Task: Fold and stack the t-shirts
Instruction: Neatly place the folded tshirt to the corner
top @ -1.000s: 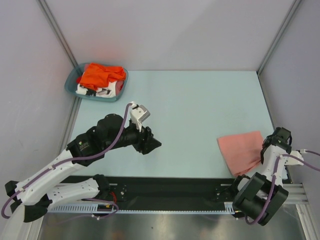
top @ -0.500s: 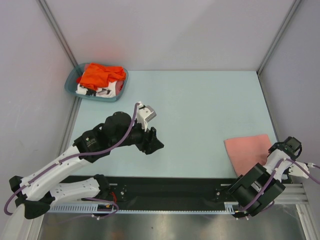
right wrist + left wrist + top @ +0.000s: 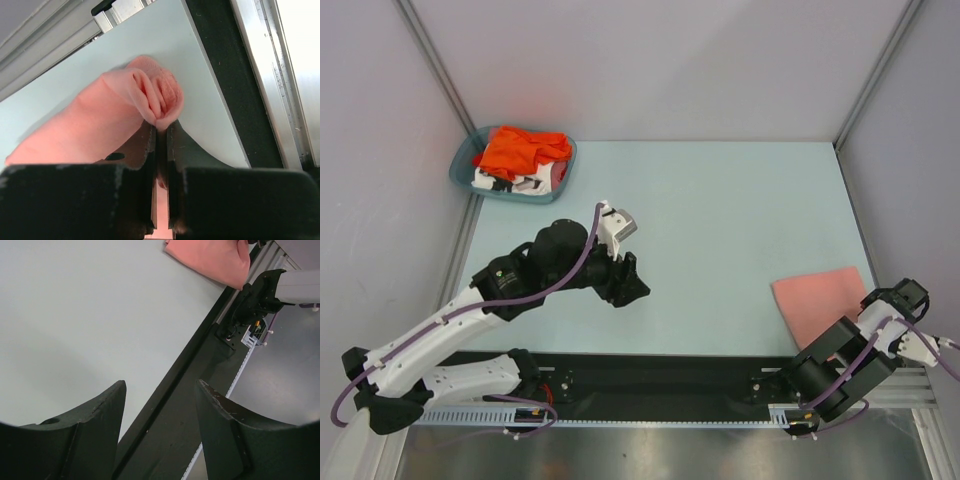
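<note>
Sliding further toward the right near corner of the counter (image 3: 720,210), the salmon-pink t-shirt (image 3: 818,303) now lies beyond where it lay a second ago, and the right arm (image 3: 850,362) has folded back over the black rail (image 3: 660,385) at the near edge. The left arm (image 3: 510,290) has crept a little to the right and forward.

The right jaws are pressed together on a bunched fold of the pink cloth (image 3: 125,112), as the right wrist view shows. From above, that grip is hidden under the wrist, which also covers the shirt's near right corner. The left jaws are spread with nothing between them, hanging over the counter near the rail. The left wrist view cuts the pink shirt (image 3: 210,260) off at its top edge.

Well apart at the far left, the teal basket (image 3: 460,172) holds the orange t-shirt (image 3: 520,150), heaped on the white t-shirt (image 3: 520,183). Most of the white one is buried, and its black print is too small to read.
</note>
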Motion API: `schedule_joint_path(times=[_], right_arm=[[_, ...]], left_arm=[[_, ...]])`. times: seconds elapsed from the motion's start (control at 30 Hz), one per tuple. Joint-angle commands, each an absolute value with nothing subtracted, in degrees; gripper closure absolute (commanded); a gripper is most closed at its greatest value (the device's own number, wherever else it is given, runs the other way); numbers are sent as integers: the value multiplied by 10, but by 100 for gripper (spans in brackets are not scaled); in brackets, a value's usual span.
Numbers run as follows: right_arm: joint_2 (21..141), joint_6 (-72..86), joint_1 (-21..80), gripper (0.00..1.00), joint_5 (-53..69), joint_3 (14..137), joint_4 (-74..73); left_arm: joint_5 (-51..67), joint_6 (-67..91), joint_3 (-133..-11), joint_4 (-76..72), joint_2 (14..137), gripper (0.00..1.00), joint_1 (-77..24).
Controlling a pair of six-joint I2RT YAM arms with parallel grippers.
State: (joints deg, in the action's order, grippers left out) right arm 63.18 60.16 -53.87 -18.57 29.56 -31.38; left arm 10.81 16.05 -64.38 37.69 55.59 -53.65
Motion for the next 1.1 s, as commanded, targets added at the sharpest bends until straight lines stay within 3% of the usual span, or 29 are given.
schedule_joint_path(times=[0.0,0.67,0.9,1.07], right_arm=[[634,637,-550,100,-201,291,-280],[577,772,-597,100,-142,211,-265],[576,828,-527,100,-163,213,-285],[606,931,-412,100,-199,242,-315]], left_arm=[[118,158,-667,385,549,37,-528],[127,145,-662,386,550,37,-526],[135,151,-657,381,549,37,-526],[142,155,-654,374,549,37,-526]])
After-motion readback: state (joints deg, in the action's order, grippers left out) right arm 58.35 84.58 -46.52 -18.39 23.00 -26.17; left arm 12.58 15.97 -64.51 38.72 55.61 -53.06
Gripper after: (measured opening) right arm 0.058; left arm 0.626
